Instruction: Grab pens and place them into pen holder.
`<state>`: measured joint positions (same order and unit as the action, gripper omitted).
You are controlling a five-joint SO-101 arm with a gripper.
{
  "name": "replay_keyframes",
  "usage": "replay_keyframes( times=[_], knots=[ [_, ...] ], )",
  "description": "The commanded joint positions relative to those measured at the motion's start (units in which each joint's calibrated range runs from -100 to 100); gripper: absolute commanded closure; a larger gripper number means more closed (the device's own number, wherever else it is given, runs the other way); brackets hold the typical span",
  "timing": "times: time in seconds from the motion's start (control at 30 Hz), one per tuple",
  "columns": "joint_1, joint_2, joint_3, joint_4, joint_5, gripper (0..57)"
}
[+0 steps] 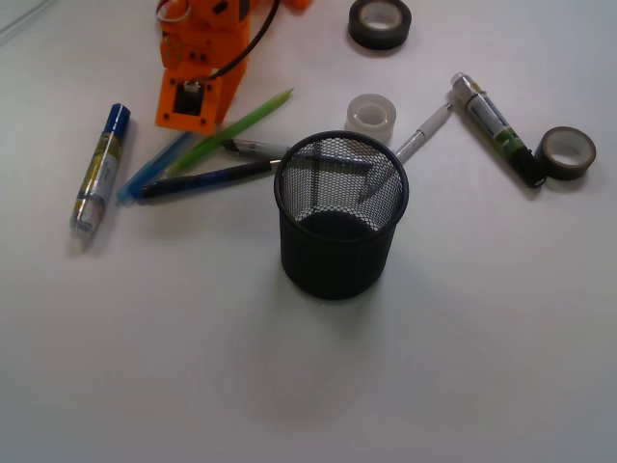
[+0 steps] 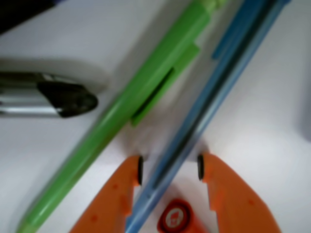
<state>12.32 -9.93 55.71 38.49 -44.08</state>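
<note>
With the translucent blue plastic pen (image 2: 194, 126) lying between its jaws, the orange gripper (image 2: 169, 169) is spread and not yet clamped; it looks low to the table, though blur hides contact. Close squarely across the barrel; the slim green plastic pen (image 2: 126, 102) lies just beside, left of it, so keep that finger clear. Both barrels are smooth and round and may roll. Empty black wire-mesh pen holder (image 1: 340, 217) stands mid-frame in the front view.
</note>
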Motion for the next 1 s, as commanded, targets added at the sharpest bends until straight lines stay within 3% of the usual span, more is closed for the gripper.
replay_keyframes(
  times=[0.0,0.07,0.17,0.4,0.67,0.97],
  knots=[
    [0.13,1.73,-3.71,-1.04,-0.29,44.4],
    [0.8,2.49,-4.35,-0.96,-1.07,47.2],
    [1.33,2.83,-4.44,-0.96,-1.37,57.3],
    [3.79,-0.23,-7.61,-0.96,1.07,57.1],
    [3.87,-22.33,-25.18,1.23,2.34,57.1],
    [-10.26,-24.62,-21.83,-29.56,-5.23,57.1]
  ],
)
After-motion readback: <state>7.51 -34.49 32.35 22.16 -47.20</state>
